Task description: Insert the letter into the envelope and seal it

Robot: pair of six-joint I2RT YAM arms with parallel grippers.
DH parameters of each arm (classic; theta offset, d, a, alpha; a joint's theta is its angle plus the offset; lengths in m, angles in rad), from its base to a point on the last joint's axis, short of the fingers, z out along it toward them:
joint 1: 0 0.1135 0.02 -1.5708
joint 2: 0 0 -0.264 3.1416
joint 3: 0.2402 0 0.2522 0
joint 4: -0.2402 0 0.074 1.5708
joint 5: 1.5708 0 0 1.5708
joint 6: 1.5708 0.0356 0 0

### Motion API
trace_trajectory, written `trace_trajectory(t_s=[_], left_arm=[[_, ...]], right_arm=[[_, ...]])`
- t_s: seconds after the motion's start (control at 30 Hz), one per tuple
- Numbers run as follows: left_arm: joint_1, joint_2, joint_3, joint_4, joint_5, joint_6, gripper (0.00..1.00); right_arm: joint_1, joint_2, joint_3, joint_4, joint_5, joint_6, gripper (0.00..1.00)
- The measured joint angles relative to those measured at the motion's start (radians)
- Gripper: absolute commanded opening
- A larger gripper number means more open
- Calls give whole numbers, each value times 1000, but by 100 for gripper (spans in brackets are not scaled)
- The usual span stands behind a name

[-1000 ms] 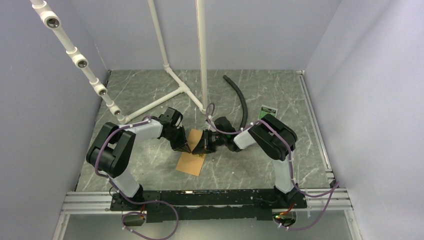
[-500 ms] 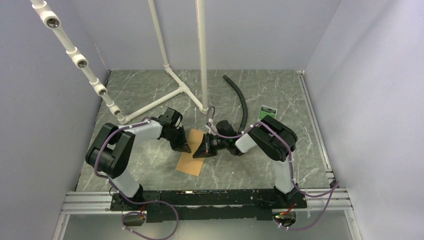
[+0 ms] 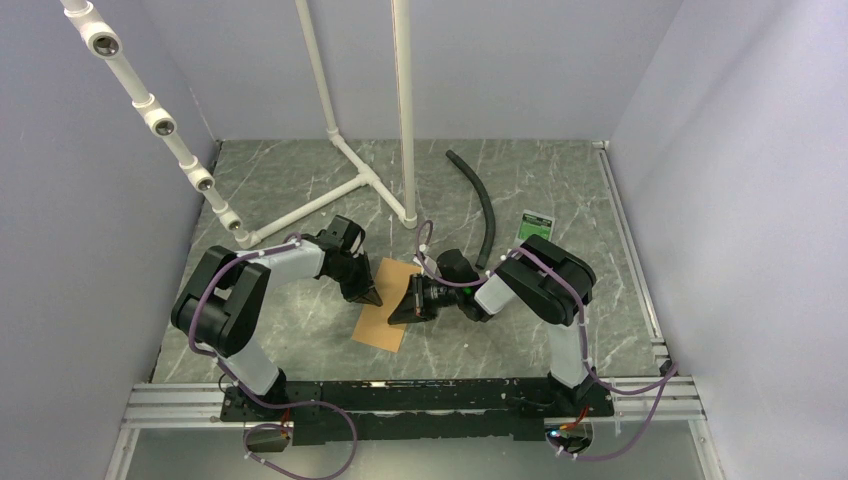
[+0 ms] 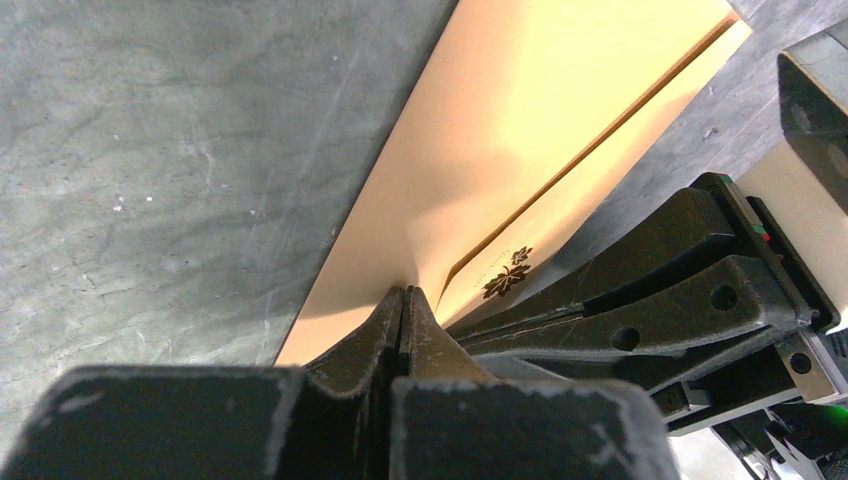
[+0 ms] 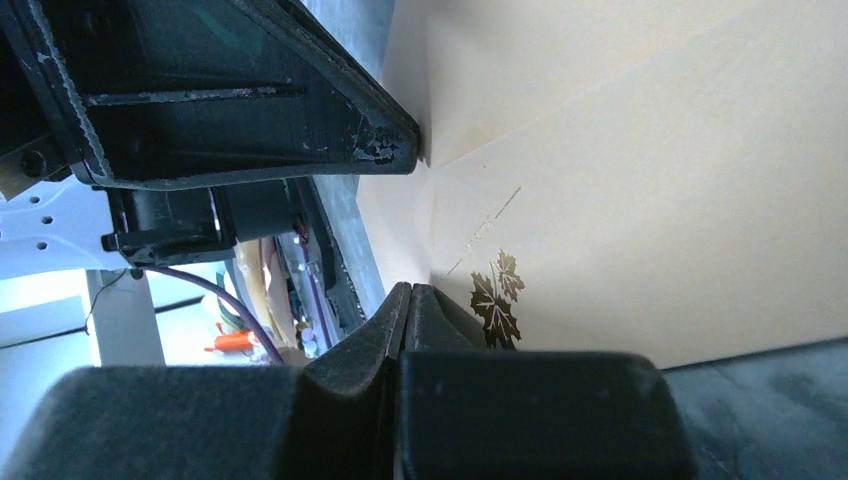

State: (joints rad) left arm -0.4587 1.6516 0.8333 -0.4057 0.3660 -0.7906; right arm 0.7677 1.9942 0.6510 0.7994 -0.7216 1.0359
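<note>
The orange-brown envelope [image 3: 380, 326] lies flat on the marble table between the two arms. Its flap is folded down, and the flap's edge runs as a dark line across the paper [image 4: 560, 90]. A small maple-leaf print [image 5: 497, 300] sits near the flap's tip. My left gripper [image 3: 372, 298] is shut, its tips [image 4: 405, 292] pressing on the envelope's left part. My right gripper [image 3: 396, 318] is also shut, with its tips [image 5: 410, 288] resting on the envelope beside the leaf. The two grippers point at each other, a short way apart. The letter is hidden.
A white pipe frame [image 3: 345, 160] stands at the back left. A black hose [image 3: 486, 205] and a small green-and-white card [image 3: 537, 222] lie at the back right. Grey walls close in three sides; a metal rail [image 3: 420, 392] runs along the near edge.
My right gripper has slid along the envelope toward the near edge, still shut. The left gripper has stayed in place on the envelope.
</note>
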Motion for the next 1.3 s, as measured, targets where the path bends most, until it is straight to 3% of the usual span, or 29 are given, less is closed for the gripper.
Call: trace_trajectory(t_s=[0.47,1.3], left_arm=[[0,3,4,-3,2,11,2],[6,26,26,-24,18,18,3]], right_arm=[[-127,22,32,17,40,27,0],[-39,28,48,0,56,16,0]])
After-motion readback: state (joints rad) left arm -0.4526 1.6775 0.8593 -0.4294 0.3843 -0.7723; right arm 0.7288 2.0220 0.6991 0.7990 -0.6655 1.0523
